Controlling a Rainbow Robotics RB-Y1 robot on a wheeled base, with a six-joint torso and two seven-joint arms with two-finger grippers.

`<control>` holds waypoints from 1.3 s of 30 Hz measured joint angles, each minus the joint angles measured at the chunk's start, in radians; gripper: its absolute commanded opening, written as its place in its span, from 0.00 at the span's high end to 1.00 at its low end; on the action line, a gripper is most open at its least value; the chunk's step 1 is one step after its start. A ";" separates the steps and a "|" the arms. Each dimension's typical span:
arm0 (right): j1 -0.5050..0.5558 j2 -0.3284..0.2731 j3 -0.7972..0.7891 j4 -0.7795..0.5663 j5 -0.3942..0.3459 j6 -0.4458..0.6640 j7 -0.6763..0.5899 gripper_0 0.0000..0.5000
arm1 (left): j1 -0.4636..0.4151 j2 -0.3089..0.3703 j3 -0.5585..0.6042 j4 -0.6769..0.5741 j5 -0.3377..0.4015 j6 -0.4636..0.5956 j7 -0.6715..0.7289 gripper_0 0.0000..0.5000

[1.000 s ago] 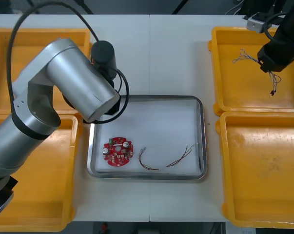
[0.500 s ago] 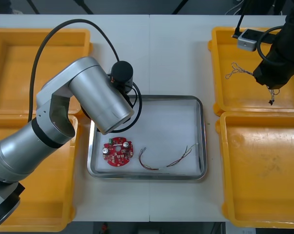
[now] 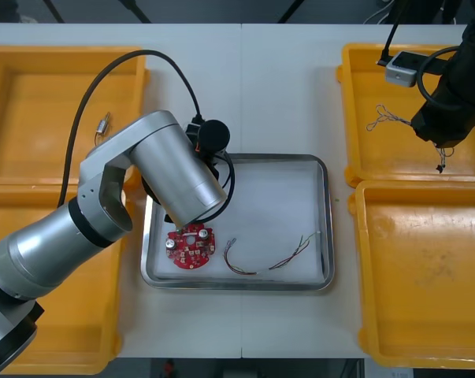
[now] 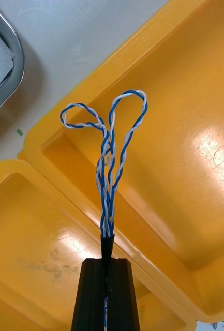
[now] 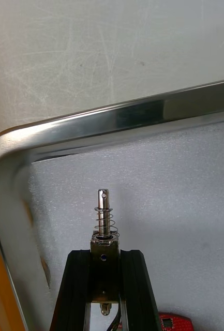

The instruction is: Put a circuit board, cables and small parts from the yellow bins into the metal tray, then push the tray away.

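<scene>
- Two arms are at work in the front view. The left arm (image 3: 174, 169) leans over the left part of the metal tray (image 3: 328, 220), just above the round red circuit board (image 3: 190, 246), and its wrist hides whatever it carries. Two thin cables (image 3: 239, 264) lie on the tray's white lining beside the board.
- Front view, right side: the right arm (image 3: 451, 110) stands over the far right yellow bin (image 3: 355, 102). Loops of the twisted blue and white cable (image 3: 383, 118) stick out from it toward the tray. The tray lies to that arm's left and nearer the robot, well apart.
- Right wrist view: the right tool (image 4: 105, 269) is closed on the cable's black sleeve. The cable's long axis runs straight on from the fingers, loops foremost. A corner of the tray shows beyond the bin wall.
- Left wrist view: the left tool (image 5: 104, 258) is clamped on a small metal part (image 5: 104, 214), a pin with a spring. The pin's axis is in line with the fingers and points at the tray's rim. White lining lies behind it, so I judge it placed for release. Its height above the lining cannot be made out.
</scene>
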 measured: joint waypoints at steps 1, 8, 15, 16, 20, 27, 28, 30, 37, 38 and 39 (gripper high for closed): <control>0.000 0.000 0.000 0.000 0.000 0.000 0.000 1.00 | 0.000 -0.001 0.000 0.000 0.000 0.000 0.000 0.99; 0.000 -0.001 0.000 0.000 0.000 0.000 0.000 1.00 | 0.000 -0.002 0.000 0.002 -0.002 -0.003 0.000 0.27; 0.000 -0.001 0.000 0.000 0.000 0.000 0.000 1.00 | 0.000 -0.002 0.000 0.003 -0.002 -0.014 0.000 0.00; 0.000 -0.001 0.000 0.000 0.000 0.000 0.000 1.00 | 0.000 -0.002 0.000 0.003 -0.002 -0.015 0.000 0.00; 0.000 -0.001 0.000 0.000 0.000 0.000 0.000 1.00 | 0.000 -0.002 0.000 0.002 -0.002 -0.015 0.000 0.00; 0.000 -0.001 0.000 0.000 0.000 0.000 0.000 1.00 | 0.000 0.004 0.000 -0.089 -0.002 0.067 0.000 0.00; 0.000 -0.001 0.000 0.000 0.000 0.000 0.000 1.00 | -0.001 0.007 0.000 -0.114 -0.002 0.084 0.000 0.00; 0.000 -0.001 0.000 0.000 0.000 0.000 0.000 1.00 | -0.001 0.015 0.001 -0.164 -0.001 0.116 0.000 0.00; 0.005 -0.001 0.000 0.000 -0.001 0.000 0.000 1.00 | -0.003 0.076 0.100 -0.294 0.141 0.164 0.000 0.00; 0.005 -0.001 0.000 0.000 -0.002 0.000 0.000 1.00 | -0.007 0.089 0.123 -0.303 0.166 0.172 0.000 0.00; 0.005 -0.001 0.000 0.000 -0.007 0.000 0.000 1.00 | -0.014 0.101 0.144 -0.310 0.187 0.180 0.000 0.00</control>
